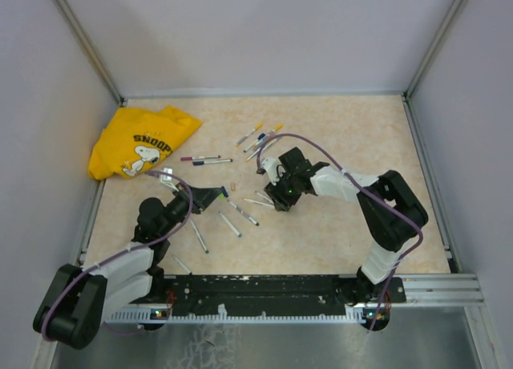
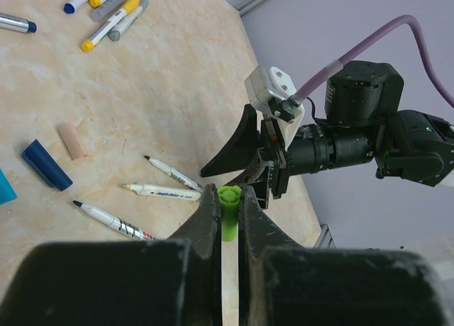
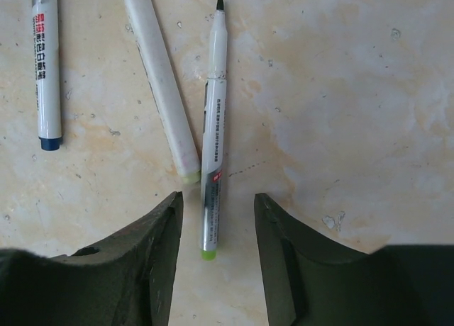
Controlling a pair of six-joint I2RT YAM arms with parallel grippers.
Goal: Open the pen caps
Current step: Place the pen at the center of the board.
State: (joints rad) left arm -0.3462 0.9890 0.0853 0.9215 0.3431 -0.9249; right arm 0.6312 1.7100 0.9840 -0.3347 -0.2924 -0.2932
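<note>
My left gripper (image 2: pixel 228 195) is shut on a short green pen cap (image 2: pixel 228 209), held above the table with no barrel in it. In the top view that gripper (image 1: pixel 218 194) sits left of centre. My right gripper (image 3: pixel 216 198) stands open just above the table. Between its fingers, touching neither, lies an uncapped pen (image 3: pixel 213 142) with a green end and a black tip. From above, the right gripper (image 1: pixel 282 199) is just right of the left one. Several capped pens (image 1: pixel 260 136) lie farther back. A blue cap (image 2: pixel 46 164) and a peach cap (image 2: pixel 72 140) lie loose.
More uncapped pens (image 2: pixel 162 191) lie between the grippers, and others (image 1: pixel 199 234) nearer the arm bases. A plain white barrel (image 3: pixel 162 85) lies beside the green-ended pen. A yellow Snoopy shirt (image 1: pixel 140 144) is bunched at the back left. Walls enclose the table.
</note>
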